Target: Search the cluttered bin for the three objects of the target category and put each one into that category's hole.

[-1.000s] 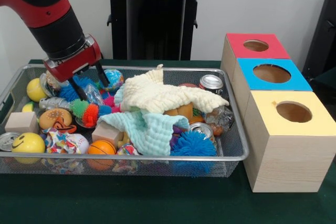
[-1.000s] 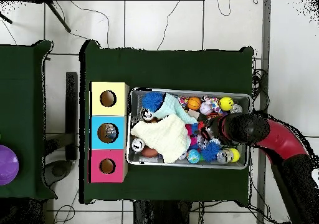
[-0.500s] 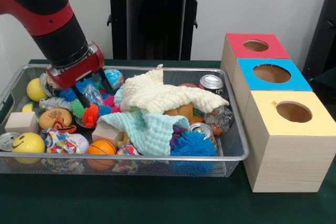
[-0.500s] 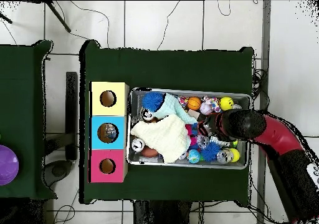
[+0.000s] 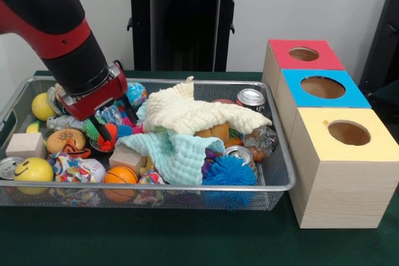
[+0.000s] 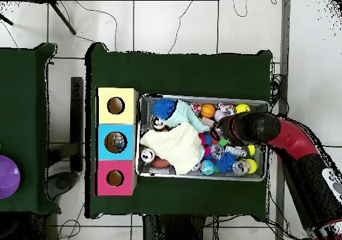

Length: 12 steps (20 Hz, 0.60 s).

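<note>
The gripper [image 5: 113, 114] hangs low over the left part of the wire-mesh bin [image 5: 277, 185], its two black fingers spread apart with nothing between them, tips just above a clear crinkly wrapper [image 5: 111, 113] and an orange-and-green spiky ball [image 5: 101, 133]. Which category is wanted cannot be read from the scene, so the likely target is a guess: one of those spiky toys under the fingers.

To take it cleanly, I would drop straight down with the fingers on either side of the ball, keeping clear of the wrapper so it is not pinched along, and lift before travelling so the cloths are not dragged.

Counts, as far as they show: two cloths, a cream one [image 5: 193, 111] lying over a pale teal one [image 5: 181, 154]; three metal cans, at the back right [image 5: 250, 98], in the middle front [image 5: 239, 153] and at the far left rim [image 5: 9, 166]; two wooden blocks [image 5: 25, 144]; a blue spiky ball [image 5: 228, 171] at the front; an orange basketball [image 5: 120, 175]; a smiley ball [image 5: 33, 169]. Beside the bin stand three wooden boxes, each with one hole: yellow [image 5: 346, 133], blue [image 5: 322, 87], red [image 5: 303, 54].
</note>
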{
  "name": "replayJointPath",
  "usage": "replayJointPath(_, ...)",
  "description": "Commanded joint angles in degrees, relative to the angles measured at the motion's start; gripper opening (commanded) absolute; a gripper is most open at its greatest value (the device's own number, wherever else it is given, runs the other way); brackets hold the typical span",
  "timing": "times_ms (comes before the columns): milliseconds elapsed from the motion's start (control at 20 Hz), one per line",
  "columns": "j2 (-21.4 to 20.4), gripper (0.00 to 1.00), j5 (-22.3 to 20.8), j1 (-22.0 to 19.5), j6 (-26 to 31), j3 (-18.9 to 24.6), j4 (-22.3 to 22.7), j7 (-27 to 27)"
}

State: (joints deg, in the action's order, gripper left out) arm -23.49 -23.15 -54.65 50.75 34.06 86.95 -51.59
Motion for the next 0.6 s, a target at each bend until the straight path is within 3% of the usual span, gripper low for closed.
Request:
replayJointPath(50, 1.8, 1.00, -0.9, 1.1, 8.5, -2.4, -3.4, 2.1)
replayJointPath(400, 2.0, 1.00, -0.4, 2.2, 8.6, -2.3, -4.8, 0.1)
replayJointPath(600, -3.1, 1.00, 1.4, -0.9, 6.1, -1.2, 1.4, -1.4)
